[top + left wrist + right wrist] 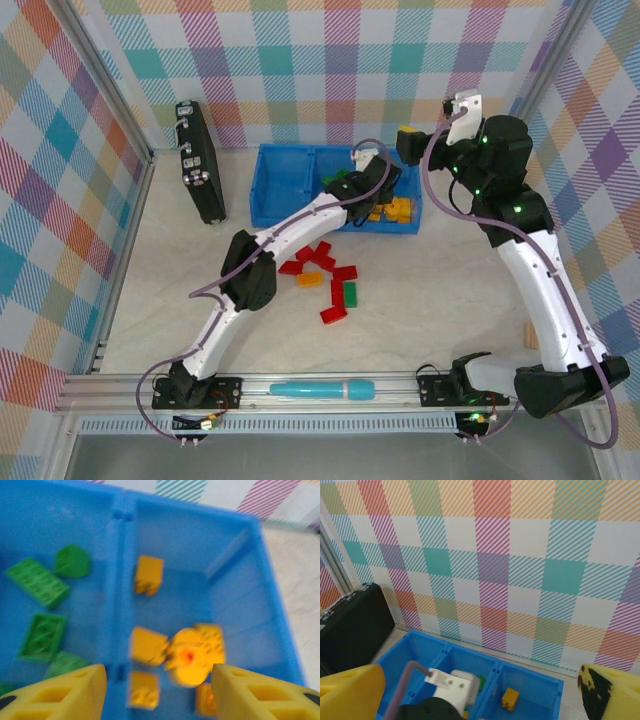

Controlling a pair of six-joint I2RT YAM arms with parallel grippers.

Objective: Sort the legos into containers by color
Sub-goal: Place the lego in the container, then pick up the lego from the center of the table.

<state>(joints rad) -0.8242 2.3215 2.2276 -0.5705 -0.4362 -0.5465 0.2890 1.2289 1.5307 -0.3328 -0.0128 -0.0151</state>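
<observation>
Overhead, the left gripper (160,680) hovers open and empty above the blue tray's (280,160) right compartment. Yellow bricks (148,574) and a round yellow gear piece (190,657) lie there, with green bricks (37,580) in the next compartment. Red bricks (330,265) lie loose on the table (430,290). The right gripper (480,690) hangs wide open nearby, so the arms could clash over the tray.

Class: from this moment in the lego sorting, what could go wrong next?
The left gripper hangs open over the tray, near its divider; lifting out might snag it. The right gripper hovers close by, so the arms may collide. On the table, a green brick sits beside red bricks; one grab might take both.
</observation>
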